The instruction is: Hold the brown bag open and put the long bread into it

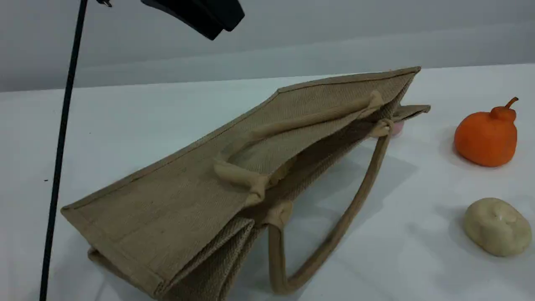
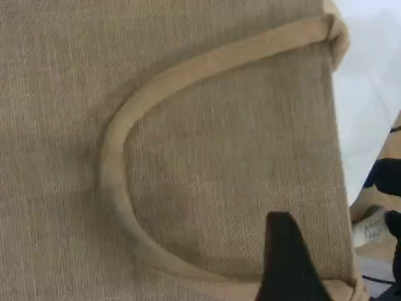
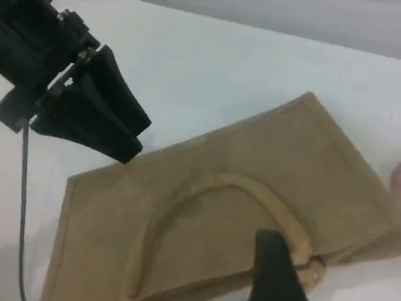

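The brown bag [image 1: 167,209] lies on its side on the white table, its mouth facing right and only slightly agape. One handle [image 1: 309,119] rests on its upper face and the other handle [image 1: 347,217] loops out on the table. My left gripper [image 1: 217,27] hangs high above the bag's rear; in the right wrist view the left gripper [image 3: 141,141] has its tips a little apart and empty. Its fingertip [image 2: 285,257] hovers over the bag's handle [image 2: 119,182]. My right fingertip [image 3: 273,266] is above the bag [image 3: 207,251], holding nothing. The long bread is out of view.
An orange pumpkin-shaped toy [image 1: 487,136] and a pale beige lump [image 1: 497,225] sit on the table to the right of the bag. Something pink [image 1: 397,127] peeks out behind the bag's mouth. A black cable [image 1: 60,146] hangs down at the left.
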